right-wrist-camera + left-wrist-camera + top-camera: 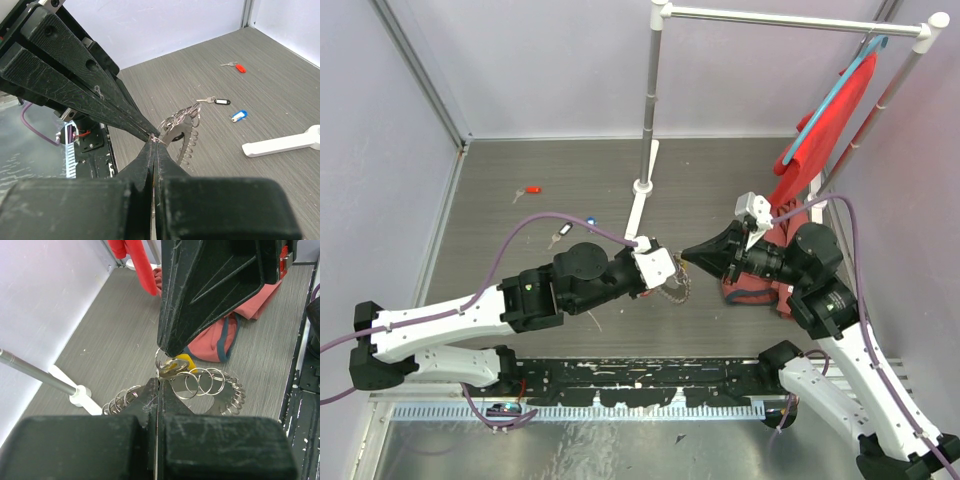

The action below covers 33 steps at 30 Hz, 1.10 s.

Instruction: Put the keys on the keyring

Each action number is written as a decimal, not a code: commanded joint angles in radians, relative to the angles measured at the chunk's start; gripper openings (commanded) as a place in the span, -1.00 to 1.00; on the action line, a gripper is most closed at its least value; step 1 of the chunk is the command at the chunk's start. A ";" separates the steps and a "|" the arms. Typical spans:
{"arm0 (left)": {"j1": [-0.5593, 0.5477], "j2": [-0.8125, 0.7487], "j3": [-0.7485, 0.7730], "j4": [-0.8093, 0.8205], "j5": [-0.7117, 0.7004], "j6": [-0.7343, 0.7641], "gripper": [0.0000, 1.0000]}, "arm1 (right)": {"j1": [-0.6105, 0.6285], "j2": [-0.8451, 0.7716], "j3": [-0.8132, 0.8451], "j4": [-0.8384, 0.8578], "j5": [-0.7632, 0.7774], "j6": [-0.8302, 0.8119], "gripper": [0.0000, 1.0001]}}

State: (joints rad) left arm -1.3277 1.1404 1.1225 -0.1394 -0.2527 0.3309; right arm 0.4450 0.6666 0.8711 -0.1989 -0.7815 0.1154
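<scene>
Counter (500, 170) clearance is the likely reason for the raised hold: the left end effector (158, 386), pressed together on the keyring (220, 387), lets it hang over the middle as a fixed target. The right end effector (169, 354), tip to tip with it, pinches the yellow key (183, 361) against the ring, apparently for threading; the red key (532, 189), black key (220, 101) and blue key (240, 115) lie well apart, unthreaded.

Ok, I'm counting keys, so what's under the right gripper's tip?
A yellow key shows beneath the right gripper, against small loops of the keyring. Its blade is largely hidden by that gripper.
</scene>
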 commanded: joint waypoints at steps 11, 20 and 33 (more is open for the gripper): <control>-0.004 -0.003 0.030 0.034 0.009 -0.008 -1.00 | 0.043 0.017 0.019 0.008 0.091 0.003 -0.98; -0.004 -0.004 0.029 0.034 0.009 -0.006 -1.00 | 0.047 -0.002 0.014 0.006 0.146 0.007 -0.98; -0.004 -0.011 0.023 0.037 0.013 -0.003 -1.00 | 0.048 0.008 0.012 -0.010 0.157 0.006 -0.98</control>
State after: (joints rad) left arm -1.3277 1.1419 1.1229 -0.1406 -0.2562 0.3317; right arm 0.4900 0.6701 0.8711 -0.2413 -0.6479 0.1154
